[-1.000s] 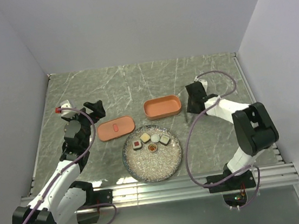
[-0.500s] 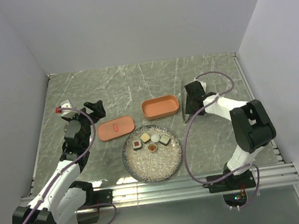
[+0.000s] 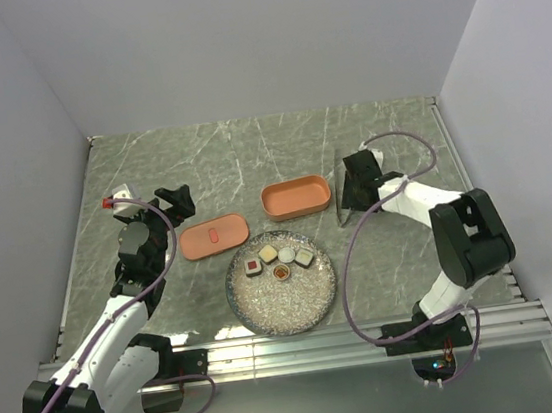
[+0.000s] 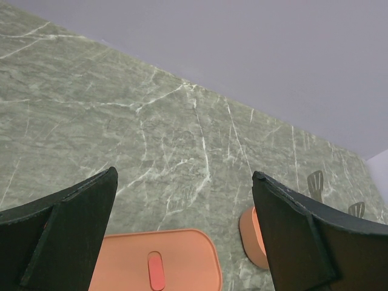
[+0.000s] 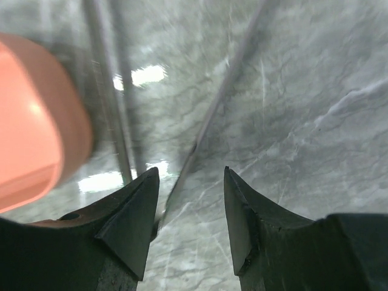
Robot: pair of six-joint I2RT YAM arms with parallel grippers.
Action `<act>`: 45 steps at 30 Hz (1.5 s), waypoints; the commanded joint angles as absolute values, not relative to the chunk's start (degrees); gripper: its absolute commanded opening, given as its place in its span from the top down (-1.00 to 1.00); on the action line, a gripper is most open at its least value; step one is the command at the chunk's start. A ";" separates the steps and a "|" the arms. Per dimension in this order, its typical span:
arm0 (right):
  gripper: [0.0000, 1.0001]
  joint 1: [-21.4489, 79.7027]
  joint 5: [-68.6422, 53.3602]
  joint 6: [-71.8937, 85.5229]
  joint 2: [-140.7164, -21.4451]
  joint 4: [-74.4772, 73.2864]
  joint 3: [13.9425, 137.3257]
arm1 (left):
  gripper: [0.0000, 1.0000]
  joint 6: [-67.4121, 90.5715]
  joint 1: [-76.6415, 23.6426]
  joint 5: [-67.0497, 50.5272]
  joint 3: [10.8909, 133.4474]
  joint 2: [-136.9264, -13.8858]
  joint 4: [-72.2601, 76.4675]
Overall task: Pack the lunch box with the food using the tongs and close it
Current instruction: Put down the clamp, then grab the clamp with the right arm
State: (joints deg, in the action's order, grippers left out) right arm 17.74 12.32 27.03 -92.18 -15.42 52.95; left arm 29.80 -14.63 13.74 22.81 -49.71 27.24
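The tongs (image 3: 339, 187) show as a thin grey line on the tabletop (image 3: 151, 171), just right of the lunch box (image 3: 296, 198). The box is a salmon-orange oblong tray with its floor bare. Its flat lid (image 3: 214, 237), with a red mark, lies apart to the left. 5 pieces of food (image 3: 268, 254) sit on the speckled plate (image 3: 285, 311). The right gripper (image 5: 189, 173) has its jaws apart low over the tongs. 1 blurred arm runs between its fingers; contact cannot be told. The left gripper (image 4: 183, 176) is spread wide above the lid.
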 commanded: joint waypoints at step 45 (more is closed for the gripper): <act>-0.99 10.99 -1.04 20.13 -84.02 -4.75 50.54 | -0.99 30.50 -14.41 13.80 22.94 -49.04 29.88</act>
State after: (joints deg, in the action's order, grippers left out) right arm 10.52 4.47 22.65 -85.45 -9.26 52.03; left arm 29.82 -14.63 13.78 22.76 -49.41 27.24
